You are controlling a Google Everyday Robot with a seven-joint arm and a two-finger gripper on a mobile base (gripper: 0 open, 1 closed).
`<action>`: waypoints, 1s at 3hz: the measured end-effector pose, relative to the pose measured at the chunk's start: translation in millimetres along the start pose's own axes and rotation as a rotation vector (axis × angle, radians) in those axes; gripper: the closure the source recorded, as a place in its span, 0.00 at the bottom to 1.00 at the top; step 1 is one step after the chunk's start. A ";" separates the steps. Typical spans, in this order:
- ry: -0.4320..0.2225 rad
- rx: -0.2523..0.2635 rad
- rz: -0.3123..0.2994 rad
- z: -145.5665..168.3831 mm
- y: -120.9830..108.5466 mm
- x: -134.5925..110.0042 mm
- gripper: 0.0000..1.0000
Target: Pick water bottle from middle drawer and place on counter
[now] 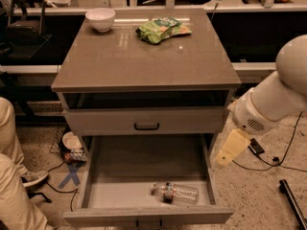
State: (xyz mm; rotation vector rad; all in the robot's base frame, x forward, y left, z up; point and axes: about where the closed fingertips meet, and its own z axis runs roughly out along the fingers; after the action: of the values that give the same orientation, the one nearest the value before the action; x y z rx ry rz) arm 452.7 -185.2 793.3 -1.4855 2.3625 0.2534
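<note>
The water bottle (176, 192) lies on its side on the grey floor of the open middle drawer (120, 162), near the front wall and right of centre, with its cap pointing left. The counter (144, 56) is the glossy grey-brown top of the cabinet. My gripper (229, 152) hangs from the white arm (273, 99) to the right of the cabinet. It is outside the drawer's right wall and above and to the right of the bottle, touching nothing.
A white bowl (100, 18) stands at the counter's back left and a green snack bag (162, 29) lies at the back centre. A shallower shut drawer with a black handle (146, 126) sits above the open one. A person's legs (12, 176) are at the left. Cables (268, 159) lie on the floor at the right.
</note>
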 end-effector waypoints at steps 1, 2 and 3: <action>0.026 -0.026 0.033 65.5 -4.2 20.3 0.00; 0.068 -0.033 0.042 126.0 -4.4 32.3 0.00; 0.070 -0.037 0.042 128.0 -4.0 32.5 0.00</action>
State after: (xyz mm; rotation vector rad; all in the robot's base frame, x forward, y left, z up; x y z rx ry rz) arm 467.4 -172.6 662.6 -1.4852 2.4592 0.2608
